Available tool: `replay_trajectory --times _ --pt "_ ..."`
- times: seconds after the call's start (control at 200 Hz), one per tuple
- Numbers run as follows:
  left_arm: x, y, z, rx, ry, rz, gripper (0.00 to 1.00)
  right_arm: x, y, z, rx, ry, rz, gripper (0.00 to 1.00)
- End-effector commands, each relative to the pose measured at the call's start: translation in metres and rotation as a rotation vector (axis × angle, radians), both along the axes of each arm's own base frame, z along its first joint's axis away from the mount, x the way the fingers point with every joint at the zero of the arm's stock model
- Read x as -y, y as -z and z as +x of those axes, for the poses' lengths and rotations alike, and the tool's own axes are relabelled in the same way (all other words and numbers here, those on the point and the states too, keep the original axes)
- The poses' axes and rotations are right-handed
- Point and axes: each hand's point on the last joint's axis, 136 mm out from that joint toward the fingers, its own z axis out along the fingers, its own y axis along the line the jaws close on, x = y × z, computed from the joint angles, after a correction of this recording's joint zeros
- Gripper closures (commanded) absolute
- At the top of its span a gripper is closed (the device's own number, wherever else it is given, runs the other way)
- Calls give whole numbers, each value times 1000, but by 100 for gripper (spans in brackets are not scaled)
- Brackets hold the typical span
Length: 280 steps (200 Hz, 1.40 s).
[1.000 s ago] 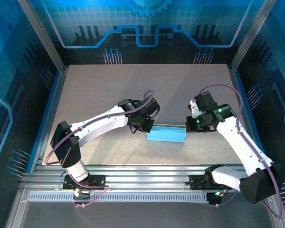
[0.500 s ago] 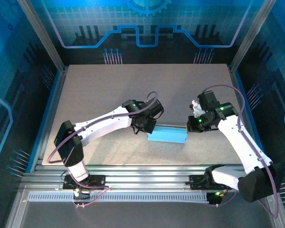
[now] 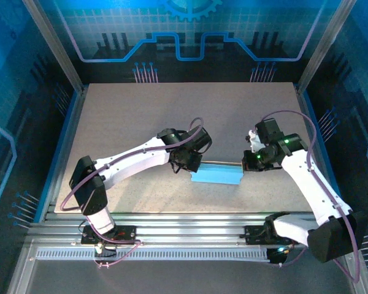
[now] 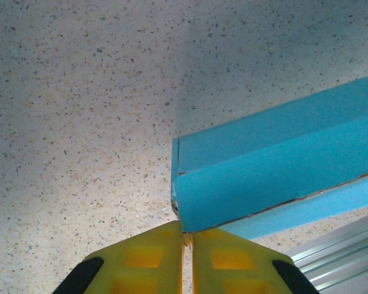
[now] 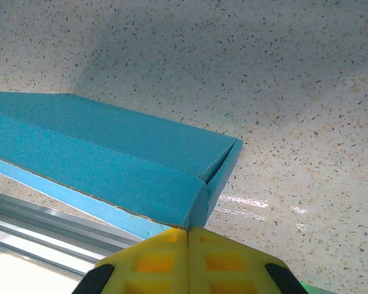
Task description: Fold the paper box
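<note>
One paper box (image 3: 216, 175), folded with its inside hidden, sat between my two pincers. My left pincer (image 4: 187, 236) and right pincer (image 5: 188, 231) were each pressed together, with a box corner touching the tips.

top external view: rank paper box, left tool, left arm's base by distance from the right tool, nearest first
From the right tool:
1. paper box: its right end sits at the tool's tips.
2. left tool: at the box's left end.
3. left arm's base: bottom left, near edge.
</note>
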Motion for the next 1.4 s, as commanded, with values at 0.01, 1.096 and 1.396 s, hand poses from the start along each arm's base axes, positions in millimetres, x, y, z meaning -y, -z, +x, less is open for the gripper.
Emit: replay_trajectory --times 0.01,1.096,1.396 --pt "2 -20 -6 15 -13 -59 86 1 2 -2 19 13 -3 92" --pt "34 -36 -19 13 106 -216 72 -6 6 -2 48 -6 8 91" --pt "67 -21 -14 46 152 -240 71 -7 7 -2 45 -7 11 91"
